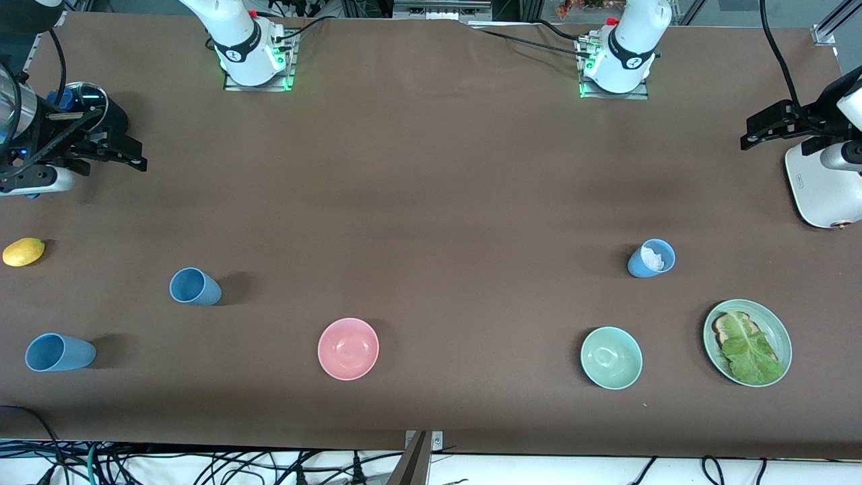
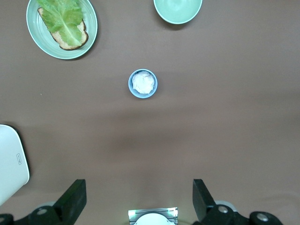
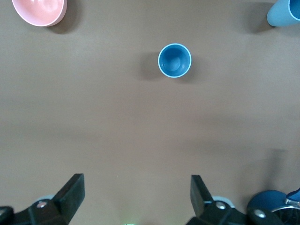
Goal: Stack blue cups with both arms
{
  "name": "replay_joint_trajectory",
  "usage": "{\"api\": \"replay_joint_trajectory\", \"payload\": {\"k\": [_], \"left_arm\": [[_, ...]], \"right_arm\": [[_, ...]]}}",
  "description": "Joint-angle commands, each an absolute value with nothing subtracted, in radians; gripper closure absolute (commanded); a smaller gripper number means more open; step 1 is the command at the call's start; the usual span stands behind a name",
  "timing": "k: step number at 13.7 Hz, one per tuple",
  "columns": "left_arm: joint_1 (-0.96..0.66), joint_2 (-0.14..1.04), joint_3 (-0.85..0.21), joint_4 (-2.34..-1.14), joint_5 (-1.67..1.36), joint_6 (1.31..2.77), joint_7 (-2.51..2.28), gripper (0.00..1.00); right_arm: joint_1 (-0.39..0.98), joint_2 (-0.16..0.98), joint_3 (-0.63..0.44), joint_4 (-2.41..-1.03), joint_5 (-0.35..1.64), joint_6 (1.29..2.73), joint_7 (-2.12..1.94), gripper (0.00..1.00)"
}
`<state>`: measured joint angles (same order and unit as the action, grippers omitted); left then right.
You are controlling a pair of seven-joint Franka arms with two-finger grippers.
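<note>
Light-blue cups (image 1: 195,287), pink bowl (image 1: 348,348), mint bowl (image 1: 611,358).

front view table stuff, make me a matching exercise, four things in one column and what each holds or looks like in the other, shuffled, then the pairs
Things:
1. pink bowl
2. green plate
3. blue cup toward the left arm's end
4. lemon

Descriptions:
A. holds something white and crumpled
B. carries toast with a lettuce leaf
C. yellow, at the table edge toward the right arm's end
D. nothing in it, near the middle of the table

Pairs: 1-D, 2-B, 3-A, 4-C
</note>
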<state>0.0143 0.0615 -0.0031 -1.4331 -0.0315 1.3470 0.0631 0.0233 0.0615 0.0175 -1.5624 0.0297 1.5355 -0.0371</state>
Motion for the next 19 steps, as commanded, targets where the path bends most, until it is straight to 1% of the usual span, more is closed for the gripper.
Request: {"api": "replay_joint_trajectory", "payload": {"k": [1,19], "left_arm": [[0.000,0.060,0.009,-1.436,-0.017,1.358,0.077,0.00],[-0.002,0.067,0.008,-1.434,-0.006,1.365,0.103,0.00]], "right_arm": [[0.020,0.048,0.020,-1.574,0.046,1.542,-0.028,0.00],[0.020,0.048,0.020,-1.574,0.046,1.546,-0.028,0.00]]}}
